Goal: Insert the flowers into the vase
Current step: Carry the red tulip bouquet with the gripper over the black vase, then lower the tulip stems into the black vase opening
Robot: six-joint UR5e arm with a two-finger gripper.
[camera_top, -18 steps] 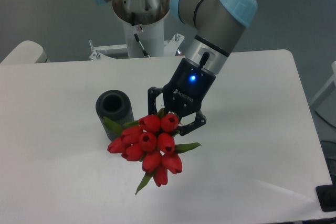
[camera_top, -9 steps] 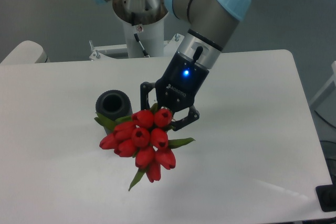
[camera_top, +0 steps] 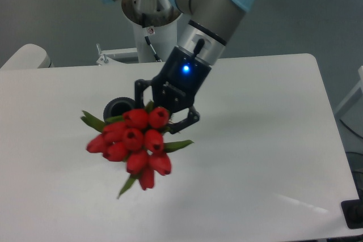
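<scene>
My gripper (camera_top: 164, 113) is shut on the flowers (camera_top: 133, 140), a tight bunch of red tulip buds with green leaves, held in the air and facing the camera. The stems are hidden behind the buds and between the fingers. The bunch covers most of the vase (camera_top: 118, 106), a dark grey cylinder on the table; only its upper rim and part of its round hole show above the buds. The bunch is wider than the vase. From this view I cannot tell how high the stems hang above the hole.
The white table (camera_top: 255, 140) spreads out to the right and front. The arm's white base column (camera_top: 152, 35) stands at the table's back edge. A pale rounded object (camera_top: 25, 56) sits at the far left, and a dark object (camera_top: 354, 213) at the lower right corner.
The arm has carried the flowers to the left and slightly up. The bunch was right of the vase one second ago and now lies over it, hiding most of it.
</scene>
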